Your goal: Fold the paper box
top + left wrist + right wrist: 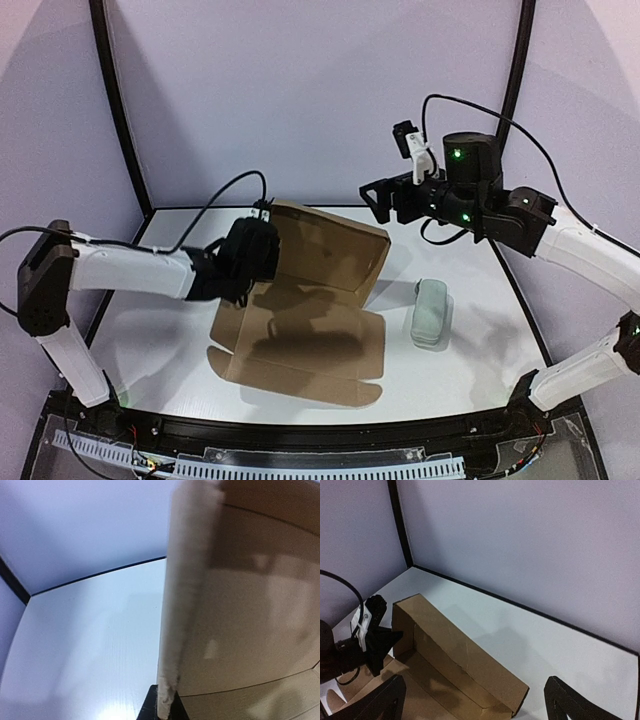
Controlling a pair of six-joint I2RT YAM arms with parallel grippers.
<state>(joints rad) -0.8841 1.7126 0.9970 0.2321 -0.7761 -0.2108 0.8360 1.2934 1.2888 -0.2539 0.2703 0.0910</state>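
The paper box point(310, 300) lies half-formed on the white table point(150, 330), its far wall and left wall raised and its front flap flat toward the arms. Inside, the shallow tray shows only bare brown card under shadow.

The left gripper point(262, 250) is pressed together on the box's upright left wall. In the left wrist view the raw corrugated edge rises straight out from between the jaws, with the box's inner face to the right of them.

The right gripper point(380, 203) hangs in the air with its jaws spread wide and holding nothing. The box's far right corner sits below and between its fingers point(380, 705). A small pale grey-green oblong object point(430, 312) rests on the table beside the box's right edge, well below the right jaws.
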